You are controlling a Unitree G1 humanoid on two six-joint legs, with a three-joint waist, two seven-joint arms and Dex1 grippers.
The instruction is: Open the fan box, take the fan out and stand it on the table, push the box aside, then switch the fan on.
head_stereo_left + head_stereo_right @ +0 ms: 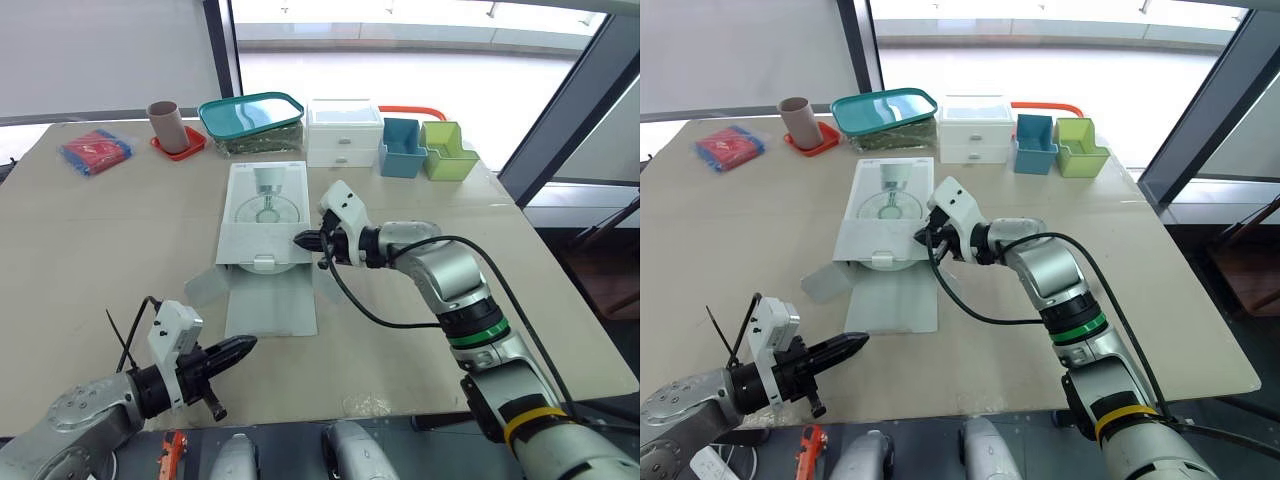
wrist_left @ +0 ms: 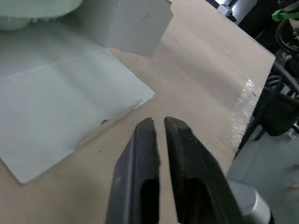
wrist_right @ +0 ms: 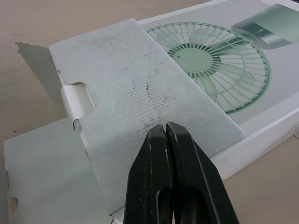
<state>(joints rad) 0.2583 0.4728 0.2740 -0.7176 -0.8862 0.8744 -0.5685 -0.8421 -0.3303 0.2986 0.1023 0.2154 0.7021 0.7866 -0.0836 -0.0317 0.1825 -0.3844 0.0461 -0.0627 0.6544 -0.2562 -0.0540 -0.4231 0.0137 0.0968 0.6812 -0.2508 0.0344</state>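
Lying flat at the middle of the beige table [image 1: 100, 240], the white cardboard fan box [image 1: 266, 180] shows a pale green fan printed on its upper face, and its near end stands open. One long flap [image 1: 270, 300] is spread on the tabletop toward the robot, a smaller side flap [image 1: 198, 288] juts out at the robot's left, and a third flap with a tuck tab [image 3: 140, 93] is folded back over the printed face, its raw corrugated side up. The right gripper [image 1: 303, 240] reaches in from the box's right side – its two black fingers are clenched together, tips at the folded-back flap, and whether they pinch it cannot be told. The left gripper [image 1: 245, 347] hangs low over the table's near edge, well apart from the box, its fingers drawn almost together with a thin slit between them and nothing in it. Along the far edge stand, from the robot's left, a red packet [image 1: 95, 150], a brown cup [image 1: 166, 124] on a red saucer [image 1: 190, 148], a teal-lidded clear container [image 1: 250, 118], a white two-drawer organiser [image 1: 343, 130], a blue bin [image 1: 403, 150] and a green bin [image 1: 447, 155].
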